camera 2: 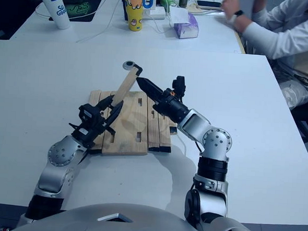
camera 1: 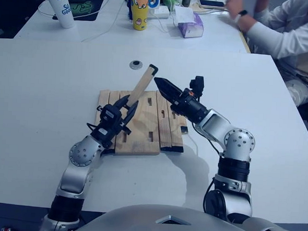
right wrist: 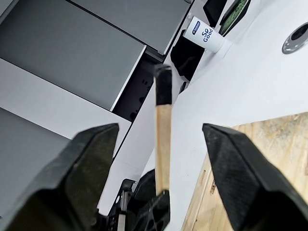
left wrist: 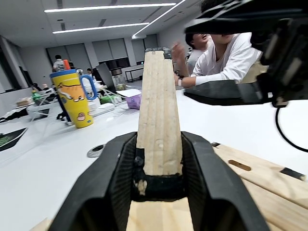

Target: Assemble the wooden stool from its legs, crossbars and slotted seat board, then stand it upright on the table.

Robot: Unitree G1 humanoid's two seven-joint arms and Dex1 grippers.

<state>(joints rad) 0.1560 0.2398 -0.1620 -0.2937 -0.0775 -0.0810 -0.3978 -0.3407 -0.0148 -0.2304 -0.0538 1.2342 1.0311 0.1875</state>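
the big white table (camera 1: 49,114) runs off the picture on both sides. the slotted seat board (camera 1: 142,130) lies flat on it, in the middle, close in front of the robot. the left arm covers its near left corner and the right arm covers part of its right side, so those parts are hard to see. the board is made of pale wood planks side by side, with small thin slots cut in them and dark bits at the near right edge.

the left gripper (camera 1: 127,106) is over the left part of the board. its two black fingers (left wrist: 120,183) squeeze one wooden leg (camera 1: 143,84) near the low end. the fingers hide that low end, so i cannot tell if it touches the board. the leg is a pale flat stick with a dark cap on top. it tilts up and away from the robot, leaning a little to the right.

the right gripper (right wrist: 159,127) is just beside the top of the leg, with its fingers spread wide, one on each side, not touching it.

a small round metal ring (camera 1: 136,65) sits in the table near the leg's top.
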